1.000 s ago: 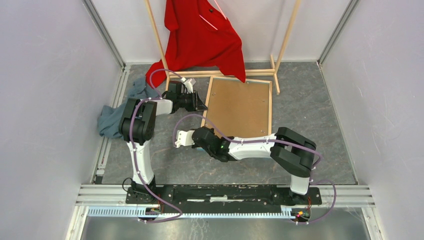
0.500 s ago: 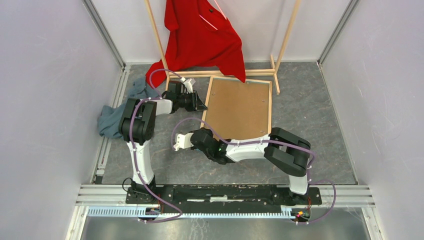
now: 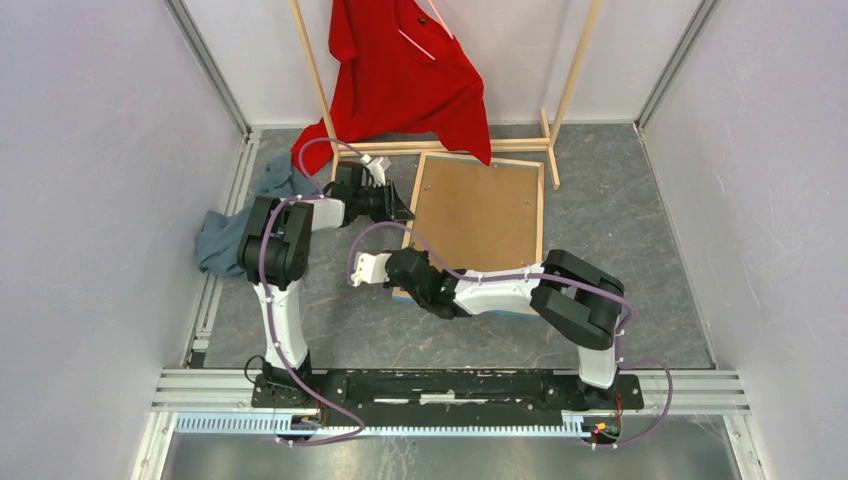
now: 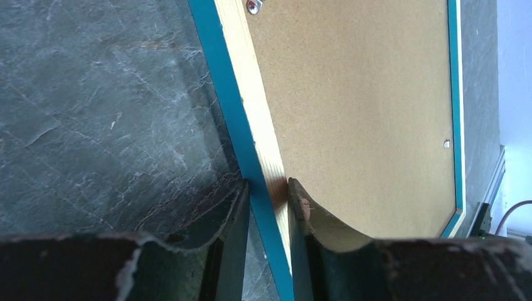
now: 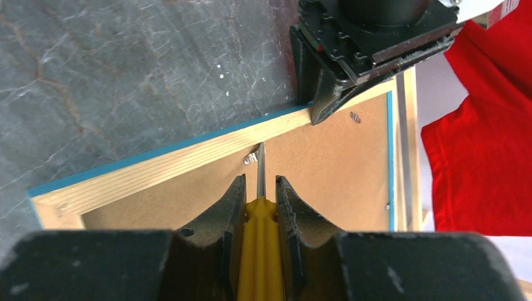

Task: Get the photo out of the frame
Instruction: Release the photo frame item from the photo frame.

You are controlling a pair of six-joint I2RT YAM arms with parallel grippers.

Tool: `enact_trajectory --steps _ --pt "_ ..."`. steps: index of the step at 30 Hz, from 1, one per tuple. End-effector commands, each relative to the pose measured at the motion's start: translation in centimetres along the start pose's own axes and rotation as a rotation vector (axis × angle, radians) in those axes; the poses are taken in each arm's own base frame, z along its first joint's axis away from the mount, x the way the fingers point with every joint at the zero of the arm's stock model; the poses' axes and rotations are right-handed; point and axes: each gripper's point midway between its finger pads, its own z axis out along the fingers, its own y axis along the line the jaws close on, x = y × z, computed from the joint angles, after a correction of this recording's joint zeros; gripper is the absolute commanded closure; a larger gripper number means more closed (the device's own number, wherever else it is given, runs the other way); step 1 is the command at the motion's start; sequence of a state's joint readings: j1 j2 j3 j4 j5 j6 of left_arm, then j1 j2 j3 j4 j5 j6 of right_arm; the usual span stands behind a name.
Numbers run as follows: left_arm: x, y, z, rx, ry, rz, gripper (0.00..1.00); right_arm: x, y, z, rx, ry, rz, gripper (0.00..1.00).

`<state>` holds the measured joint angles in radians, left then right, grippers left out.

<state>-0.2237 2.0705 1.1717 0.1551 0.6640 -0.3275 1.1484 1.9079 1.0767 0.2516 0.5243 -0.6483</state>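
Top external view has the frame (image 3: pixel 541 215) lying face down on the tabletop (image 3: pixel 620 230), backing board (image 3: pixel 478 215) up, with a red garment (image 3: pixel 400 80) on a rack (image 3: pixel 575 70) hanging over its far edge. Wrist views alone show the left jaws clamped on its left rail and the right jaws gripping a screwdriver (image 5: pixel 257 251), tip at a metal clip (image 5: pixel 251 158). The photo is hidden beneath the board.
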Motion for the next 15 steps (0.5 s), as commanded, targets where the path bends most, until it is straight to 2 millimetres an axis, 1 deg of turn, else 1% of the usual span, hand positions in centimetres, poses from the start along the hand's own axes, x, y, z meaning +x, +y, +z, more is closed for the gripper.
enact_trajectory --steps 1,7,11,15 --pt "4.1 3.3 0.1 -0.098 0.113 -0.066 0.65 1.4 -0.2 0.6 -0.099 0.009 0.155 1.00" --pt "4.1 3.4 0.1 -0.099 0.114 -0.067 0.65 1.0 0.8 0.5 -0.167 -0.013 0.158 1.00" --pt "4.1 3.3 0.1 -0.099 0.114 -0.067 0.65 0.9 1.1 0.3 -0.191 -0.021 0.148 1.00" --pt "4.2 3.3 0.1 -0.098 0.115 -0.068 0.65 0.6 2.3 -0.2 -0.276 -0.043 0.114 1.00"
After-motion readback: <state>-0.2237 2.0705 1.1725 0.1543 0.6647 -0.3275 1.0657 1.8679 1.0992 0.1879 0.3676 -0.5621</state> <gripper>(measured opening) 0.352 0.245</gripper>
